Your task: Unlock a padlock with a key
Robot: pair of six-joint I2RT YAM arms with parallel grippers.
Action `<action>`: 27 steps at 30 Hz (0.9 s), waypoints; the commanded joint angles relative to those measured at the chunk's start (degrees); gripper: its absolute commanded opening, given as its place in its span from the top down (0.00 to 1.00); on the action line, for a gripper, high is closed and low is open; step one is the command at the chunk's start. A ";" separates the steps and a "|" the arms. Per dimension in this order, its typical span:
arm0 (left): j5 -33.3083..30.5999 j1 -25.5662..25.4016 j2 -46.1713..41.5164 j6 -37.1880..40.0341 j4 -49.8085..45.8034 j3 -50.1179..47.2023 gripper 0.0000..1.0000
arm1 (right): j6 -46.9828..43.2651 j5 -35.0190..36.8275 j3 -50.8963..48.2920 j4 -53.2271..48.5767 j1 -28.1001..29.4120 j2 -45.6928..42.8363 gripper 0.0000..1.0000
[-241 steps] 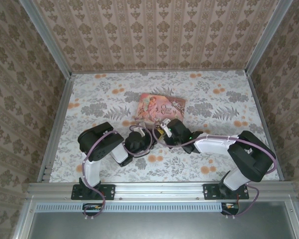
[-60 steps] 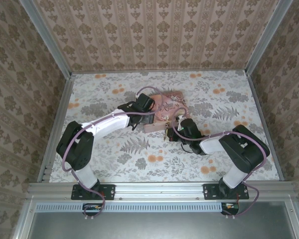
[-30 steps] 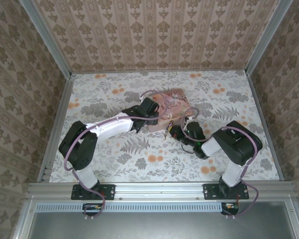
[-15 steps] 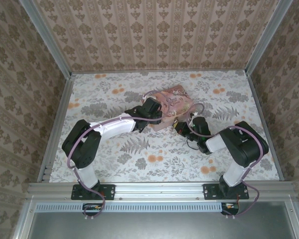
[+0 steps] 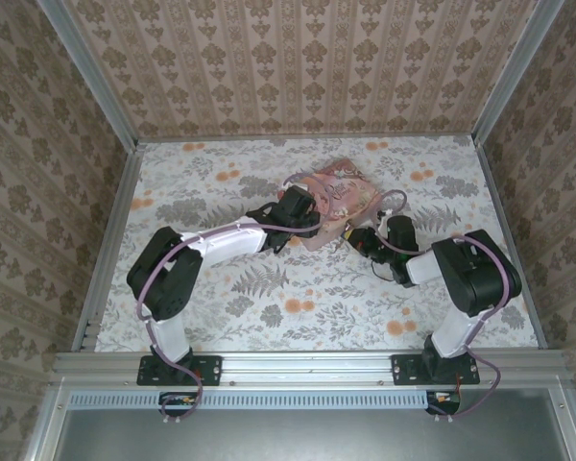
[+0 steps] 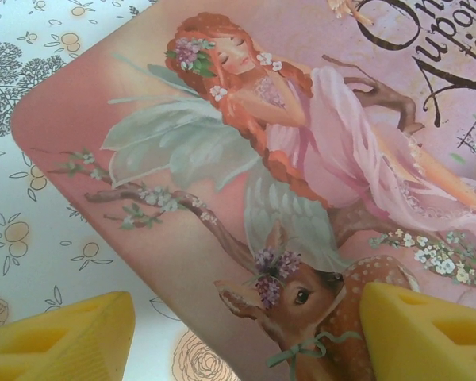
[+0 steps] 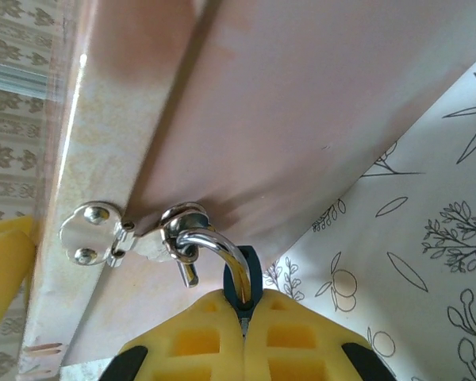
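Table (image 5: 221, 288) carries tin (image 5: 350, 192) mid-way back. L gripper (image 6: 246, 333) hangs over tin's corner, jaws wide, nothing held. R gripper (image 7: 244, 317) is pinched tight on padlock (image 7: 236, 270), whose shackle is hooked thru tin's hasp (image 7: 91, 234). Key: can't make out. Step prob. working opened lock's shackle out of hasp. Next needs open shackle drawn free of hasp.

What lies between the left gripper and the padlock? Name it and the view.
The tin: in the top view it spans from the left gripper to the right gripper, which pinches the padlock hung on its hasp.
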 commanded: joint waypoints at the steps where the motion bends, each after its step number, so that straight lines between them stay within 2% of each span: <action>1: -0.76 0.85 5.39 1.14 -15.23 -3.32 0.25 | 4.33 0.70 0.01 6.84 -3.08 2.71 1.00; 6: -0.58 0.82 5.91 1.14 -15.25 -3.14 0.26 | 5.34 -0.45 0.44 8.14 -4.50 3.94 1.00; 21: 0.26 0.93 7.07 1.31 -15.29 -3.12 0.29 | -9.67 5.53 9.51 -15.31 -8.30 -1.56 1.00; 23: 0.48 0.97 7.16 1.24 -15.32 -3.09 0.29 | -10.68 6.22 9.97 -15.99 -8.62 -1.63 1.00; 27: 0.86 0.92 7.07 1.17 -15.10 -3.20 0.29 | -9.72 2.38 9.87 -14.11 -8.92 -0.78 1.00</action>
